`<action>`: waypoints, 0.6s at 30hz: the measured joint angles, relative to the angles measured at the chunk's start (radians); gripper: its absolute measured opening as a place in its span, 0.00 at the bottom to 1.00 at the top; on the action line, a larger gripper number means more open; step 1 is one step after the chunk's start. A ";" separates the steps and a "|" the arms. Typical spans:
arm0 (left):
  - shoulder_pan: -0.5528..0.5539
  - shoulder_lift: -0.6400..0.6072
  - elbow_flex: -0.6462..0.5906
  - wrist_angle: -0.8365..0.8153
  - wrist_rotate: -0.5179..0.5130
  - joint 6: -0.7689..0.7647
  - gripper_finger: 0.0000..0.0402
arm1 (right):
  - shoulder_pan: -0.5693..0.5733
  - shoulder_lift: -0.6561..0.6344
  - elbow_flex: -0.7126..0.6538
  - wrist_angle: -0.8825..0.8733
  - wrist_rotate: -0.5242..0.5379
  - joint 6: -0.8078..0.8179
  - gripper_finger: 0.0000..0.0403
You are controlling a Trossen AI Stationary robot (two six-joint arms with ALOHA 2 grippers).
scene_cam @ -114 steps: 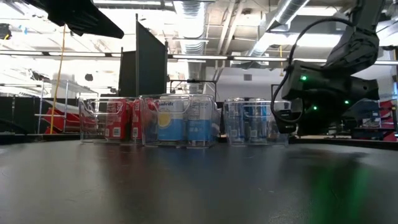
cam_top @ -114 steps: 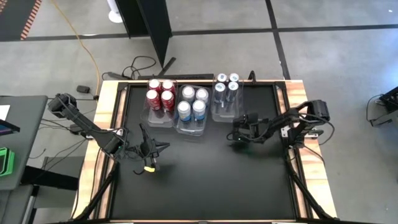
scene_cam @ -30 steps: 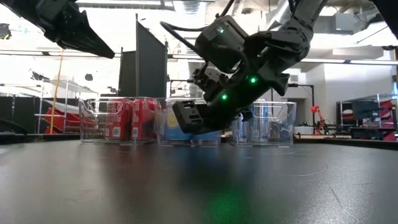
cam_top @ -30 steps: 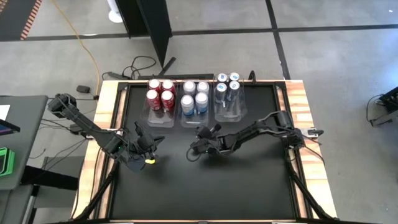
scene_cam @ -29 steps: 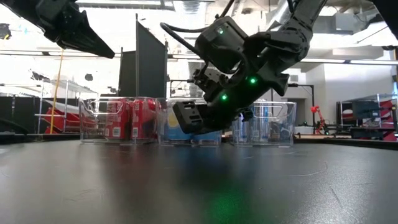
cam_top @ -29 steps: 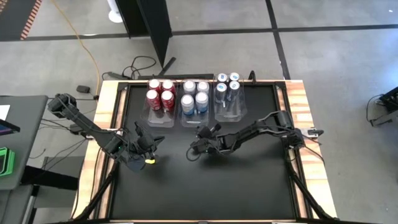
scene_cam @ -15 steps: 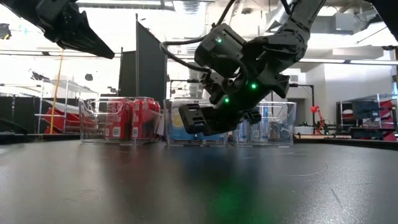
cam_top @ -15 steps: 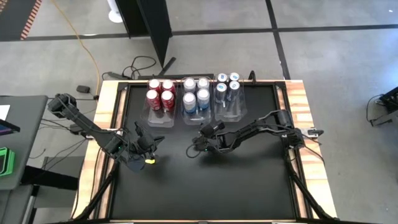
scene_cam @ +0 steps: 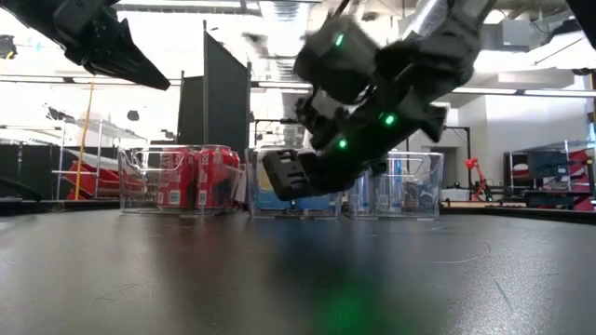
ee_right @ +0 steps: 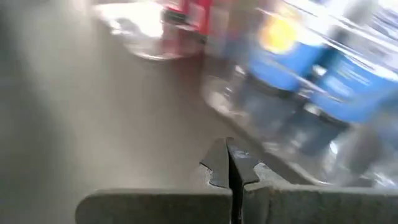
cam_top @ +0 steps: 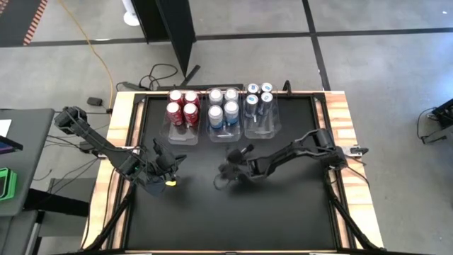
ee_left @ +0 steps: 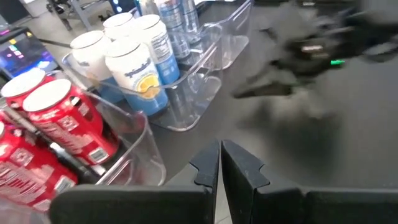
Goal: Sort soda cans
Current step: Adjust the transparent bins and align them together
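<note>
Three clear bins stand side by side at the table's far side. The left bin (cam_top: 182, 117) holds several red cans (ee_left: 56, 118). The middle bin (cam_top: 224, 131) holds several silver-white and light blue cans (ee_left: 134, 62). The right bin (cam_top: 260, 124) holds several slim dark blue cans (cam_top: 258, 98) at its far end. My right gripper (cam_top: 229, 154) (ee_right: 229, 163) is shut and hovers low a short way in front of the middle bin's near end, pointing at it. My left gripper (cam_top: 168, 164) (ee_left: 221, 163) is shut and waits near the red bin's near end.
A wooden rim (cam_top: 120, 134) frames the black table. Bare black surface (cam_top: 233, 219) spreads across the near half. A dark upright panel (cam_top: 173, 35) and cables (cam_top: 159, 74) lie beyond the far edge. The right arm (cam_top: 304, 145) reaches in from the right edge.
The middle bin with the silver-white and blue cans has slid toward the far edge and slightly right, with my shut right gripper at its near end. My right gripper has since drawn back a little toward the near edge and is still moving.
</note>
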 joint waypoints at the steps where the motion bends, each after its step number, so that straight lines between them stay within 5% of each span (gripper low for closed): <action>1: 0.000 0.000 0.000 -0.013 -0.003 -0.010 0.04 | 0.016 0.000 0.000 0.028 -0.004 -0.039 0.00; 8: 0.001 -0.001 0.000 -0.071 -0.033 -0.082 0.04 | 0.063 0.001 0.001 0.347 -0.227 -0.320 0.00; 18: 0.065 -0.001 0.000 -0.286 0.123 -0.212 0.04 | 0.052 0.001 0.001 0.399 -0.242 -0.345 0.00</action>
